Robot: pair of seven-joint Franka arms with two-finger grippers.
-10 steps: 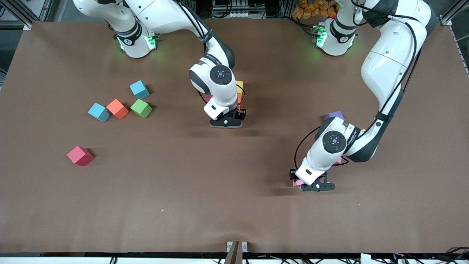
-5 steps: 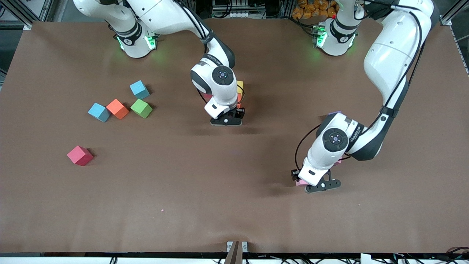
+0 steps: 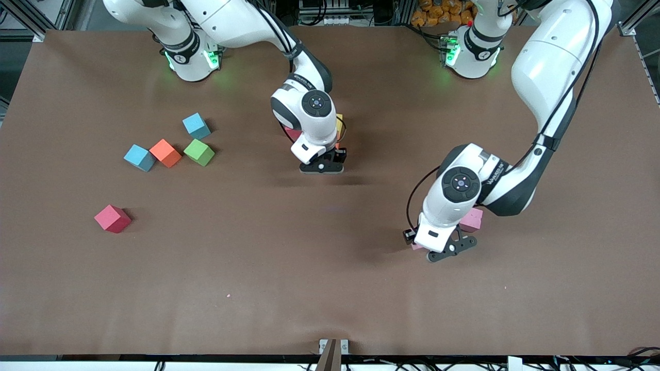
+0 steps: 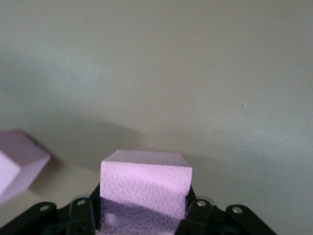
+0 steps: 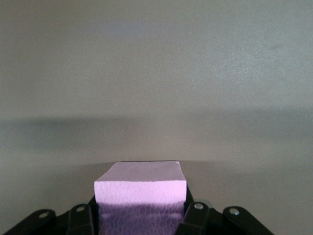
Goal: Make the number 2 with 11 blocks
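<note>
The left gripper (image 3: 420, 246) has shifted, clamping a pink block (image 4: 145, 188); the right gripper (image 5: 142, 215) clamps another pink block (image 5: 141, 193).

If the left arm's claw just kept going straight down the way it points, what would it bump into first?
Probably only the bare table. The left gripper points down with its jaws shut on a pink block; another pink block lies off to one side, seemingly clear of that line.

Brown table (image 3: 330, 288), scattered foam cubes (image 3: 166, 152)

Both arms reaching out over the table, left gripper (image 3: 444, 251) and right gripper (image 3: 323, 166) each clamped tight.
</note>
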